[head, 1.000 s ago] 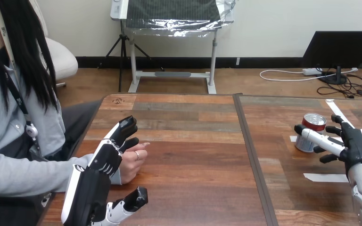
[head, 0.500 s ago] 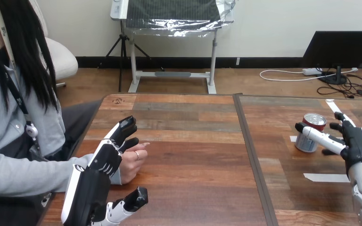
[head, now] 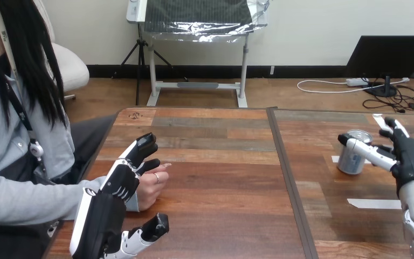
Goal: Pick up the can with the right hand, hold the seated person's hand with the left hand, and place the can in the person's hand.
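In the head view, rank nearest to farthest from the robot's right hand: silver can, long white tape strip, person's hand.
1. Silver metal can: at the right hand's thumb, table's right.
2. Long white tape strip: on the table beside that wrist.
3. Person's hand: table's far left.

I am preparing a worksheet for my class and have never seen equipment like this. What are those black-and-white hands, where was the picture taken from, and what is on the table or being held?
The picture comes from a camera on a humanoid robot's head, looking down across a wooden table. The black-and-white jointed parts are the robot's own hands. Its left hand is right beside the person's hand, which rests on the table at the left. The robot's fingers there are straight, not wrapped round it. Its right hand is open beside a can that stands upright on the table, with the thumb reaching across the can's front and the fingers spread. Nothing is lifted yet. Strips of white tape lie near the can.
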`<act>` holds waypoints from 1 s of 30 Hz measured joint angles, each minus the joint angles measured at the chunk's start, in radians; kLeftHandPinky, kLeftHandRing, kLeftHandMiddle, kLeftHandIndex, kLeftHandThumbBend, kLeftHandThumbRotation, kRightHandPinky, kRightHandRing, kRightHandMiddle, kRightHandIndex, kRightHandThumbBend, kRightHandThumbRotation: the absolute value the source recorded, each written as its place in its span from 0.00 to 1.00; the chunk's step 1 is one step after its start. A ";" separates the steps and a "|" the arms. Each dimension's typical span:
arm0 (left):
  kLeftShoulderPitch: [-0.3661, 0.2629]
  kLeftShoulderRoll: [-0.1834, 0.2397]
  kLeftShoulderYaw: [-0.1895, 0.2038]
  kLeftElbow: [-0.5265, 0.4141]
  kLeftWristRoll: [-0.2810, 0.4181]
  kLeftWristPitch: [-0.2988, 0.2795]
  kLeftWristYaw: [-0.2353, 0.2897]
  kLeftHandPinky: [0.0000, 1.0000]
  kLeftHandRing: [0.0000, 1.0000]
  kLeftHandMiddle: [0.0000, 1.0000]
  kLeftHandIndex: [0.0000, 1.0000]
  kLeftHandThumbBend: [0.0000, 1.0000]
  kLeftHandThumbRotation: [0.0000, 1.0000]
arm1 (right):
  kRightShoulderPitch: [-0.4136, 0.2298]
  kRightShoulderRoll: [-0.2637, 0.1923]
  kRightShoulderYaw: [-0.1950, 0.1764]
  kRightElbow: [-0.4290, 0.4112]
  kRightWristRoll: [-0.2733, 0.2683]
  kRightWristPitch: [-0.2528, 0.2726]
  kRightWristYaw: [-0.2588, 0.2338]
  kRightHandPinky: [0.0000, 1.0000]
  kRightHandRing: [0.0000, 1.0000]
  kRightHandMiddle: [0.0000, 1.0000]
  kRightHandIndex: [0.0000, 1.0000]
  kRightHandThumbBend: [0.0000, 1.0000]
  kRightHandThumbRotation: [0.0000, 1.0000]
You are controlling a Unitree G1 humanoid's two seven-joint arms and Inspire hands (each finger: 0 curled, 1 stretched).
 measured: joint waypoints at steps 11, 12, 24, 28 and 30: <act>-0.004 -0.002 0.000 0.001 -0.003 0.000 0.000 0.80 0.88 0.90 0.86 1.00 0.65 | 0.039 0.000 0.006 -0.048 0.001 -0.094 -0.024 0.80 0.88 0.95 0.97 0.98 0.48; -0.005 -0.002 0.000 0.001 -0.003 0.000 0.000 0.80 0.88 0.90 0.86 1.00 0.66 | 0.044 0.000 0.006 -0.056 0.001 -0.101 -0.026 0.80 0.88 0.95 0.97 0.99 0.48; -0.006 -0.005 0.001 0.003 0.004 0.000 0.006 0.80 0.88 0.90 0.87 1.00 0.66 | 0.106 0.002 0.011 -0.150 -0.003 -0.157 -0.072 0.86 0.92 0.95 0.98 0.99 0.65; -0.007 -0.006 0.002 0.006 0.009 -0.001 0.010 0.80 0.88 0.90 0.87 1.00 0.67 | 0.132 0.002 0.023 -0.192 -0.020 -0.159 -0.113 0.87 0.93 0.95 0.98 0.94 0.80; -0.008 -0.006 0.002 0.008 0.008 -0.001 0.010 0.80 0.88 0.90 0.87 1.00 0.66 | 0.149 0.002 0.029 -0.220 -0.029 -0.161 -0.136 0.88 0.93 0.95 0.98 0.91 0.85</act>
